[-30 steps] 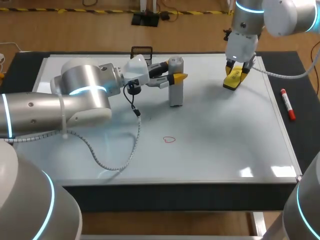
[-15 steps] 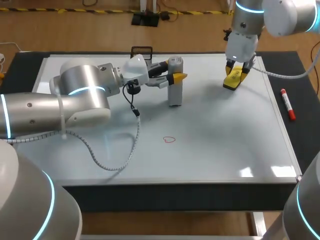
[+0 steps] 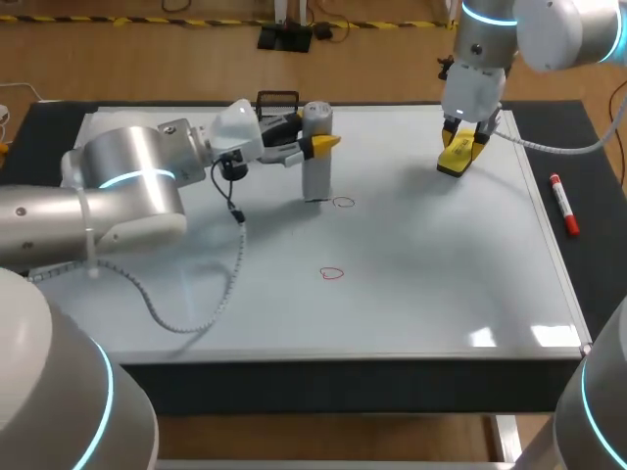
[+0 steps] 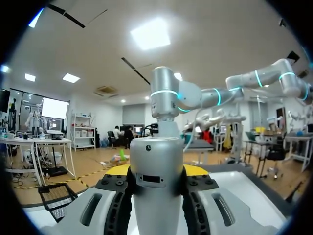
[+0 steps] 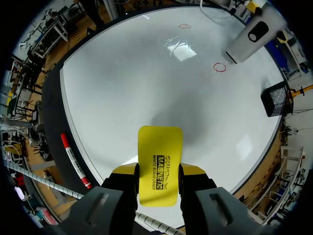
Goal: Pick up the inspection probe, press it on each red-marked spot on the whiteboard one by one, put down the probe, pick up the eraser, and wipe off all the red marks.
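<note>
– Since both your arms are over the whiteboard (image 3: 441,294), where is the probe (image 3: 315,162)?
– It stands upright in my left gripper (image 3: 318,145), near the far edge, with my jaws clamped on its two sides. Its lower end is just off the board, just beside a small red circle (image 3: 342,203). A second red circle (image 3: 333,274) lies nearer me, well apart.
– And the eraser (image 3: 454,164)?
– My right gripper (image 3: 460,147) squeezes it from both sides, towards the far right corner. A red marker (image 3: 563,204) lies on the black table (image 3: 598,196) beside the board.
</note>
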{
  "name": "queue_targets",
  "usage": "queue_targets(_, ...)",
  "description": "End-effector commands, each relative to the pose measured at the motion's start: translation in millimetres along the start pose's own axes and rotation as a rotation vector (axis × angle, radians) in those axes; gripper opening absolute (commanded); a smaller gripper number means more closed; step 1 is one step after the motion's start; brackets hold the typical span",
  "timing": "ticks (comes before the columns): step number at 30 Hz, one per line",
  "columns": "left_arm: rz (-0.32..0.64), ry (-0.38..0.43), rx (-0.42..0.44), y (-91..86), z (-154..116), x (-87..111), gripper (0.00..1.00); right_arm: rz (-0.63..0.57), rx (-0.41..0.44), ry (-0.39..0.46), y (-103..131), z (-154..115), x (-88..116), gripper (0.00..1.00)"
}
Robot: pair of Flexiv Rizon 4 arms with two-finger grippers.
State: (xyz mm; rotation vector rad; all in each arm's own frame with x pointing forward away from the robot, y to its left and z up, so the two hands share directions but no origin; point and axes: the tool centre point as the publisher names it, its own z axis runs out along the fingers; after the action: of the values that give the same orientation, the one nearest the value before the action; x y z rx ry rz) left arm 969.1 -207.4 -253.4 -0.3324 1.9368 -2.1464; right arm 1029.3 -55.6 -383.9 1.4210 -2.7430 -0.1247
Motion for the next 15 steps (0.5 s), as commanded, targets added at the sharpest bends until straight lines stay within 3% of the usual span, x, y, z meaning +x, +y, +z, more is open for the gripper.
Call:
queue_targets(1, 0.002, -0.027, -0.002, -10.7, -41, 3.8, 0.00, -0.001, 0.002, 0.004, -1, -1, 0, 0.00)
queue_targets(15, 0.035, -0.141, 0.010, -26.6, -149, -25.7, 0.00, -0.001, 0.002, 0.004, -1, -1, 0, 0.00)
